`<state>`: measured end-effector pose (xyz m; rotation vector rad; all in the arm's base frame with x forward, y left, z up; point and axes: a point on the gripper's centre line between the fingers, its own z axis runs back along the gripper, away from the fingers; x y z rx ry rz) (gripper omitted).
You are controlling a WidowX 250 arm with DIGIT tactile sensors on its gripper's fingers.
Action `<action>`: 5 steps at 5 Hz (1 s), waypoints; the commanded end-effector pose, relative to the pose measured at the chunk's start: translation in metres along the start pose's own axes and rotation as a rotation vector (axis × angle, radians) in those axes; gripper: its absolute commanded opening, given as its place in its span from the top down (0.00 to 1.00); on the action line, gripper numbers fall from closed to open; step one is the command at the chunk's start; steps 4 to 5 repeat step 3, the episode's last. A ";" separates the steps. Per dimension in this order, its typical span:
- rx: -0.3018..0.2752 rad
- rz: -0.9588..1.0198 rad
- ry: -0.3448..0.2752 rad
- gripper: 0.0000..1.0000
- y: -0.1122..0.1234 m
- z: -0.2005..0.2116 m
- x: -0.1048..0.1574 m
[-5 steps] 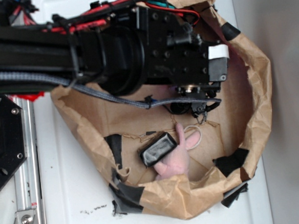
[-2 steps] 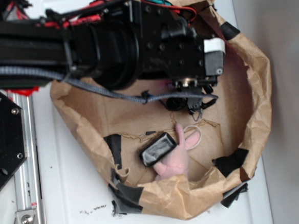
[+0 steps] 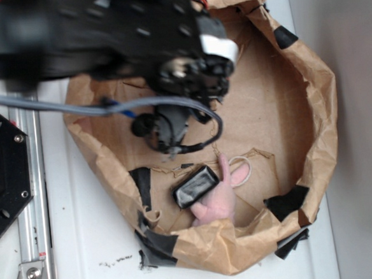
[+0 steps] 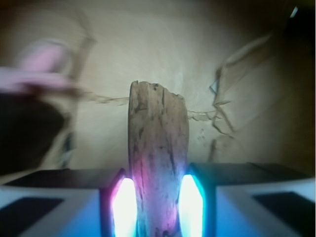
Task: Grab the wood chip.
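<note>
1. Two glowing pads (image 4: 123, 207) of the gripper (image 4: 157, 207) press the wood chip (image 4: 158, 168) from either side, fingers narrowed onto it. The chip stands upright between them, its jagged top jutting well past the tips.
2. One risk I see is slip: the grip takes only the chip's lower part, so a quick swing could let the long free end lever it loose or twist it.
3. Just beyond, on the left of the wrist view, lie the black block (image 3: 195, 185) and the pink plush toy (image 3: 219, 198). A low sideways pass could knock the chip's end against them.
4. Farther out, the brown paper floor (image 3: 267, 114) is bare to the right, giving open room there.
5. Farthest, the crumpled paper wall (image 3: 324, 104) rings everything. Leaving sideways risks snagging it, so upward looks the freest way out.
</note>
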<state>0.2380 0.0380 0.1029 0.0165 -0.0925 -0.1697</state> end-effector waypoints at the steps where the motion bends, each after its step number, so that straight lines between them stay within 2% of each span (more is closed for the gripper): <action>1: -0.016 -0.028 -0.084 1.00 0.001 0.056 0.007; 3: 0.023 -0.006 -0.080 1.00 0.004 0.038 0.033; 5: 0.023 -0.006 -0.080 1.00 0.004 0.038 0.033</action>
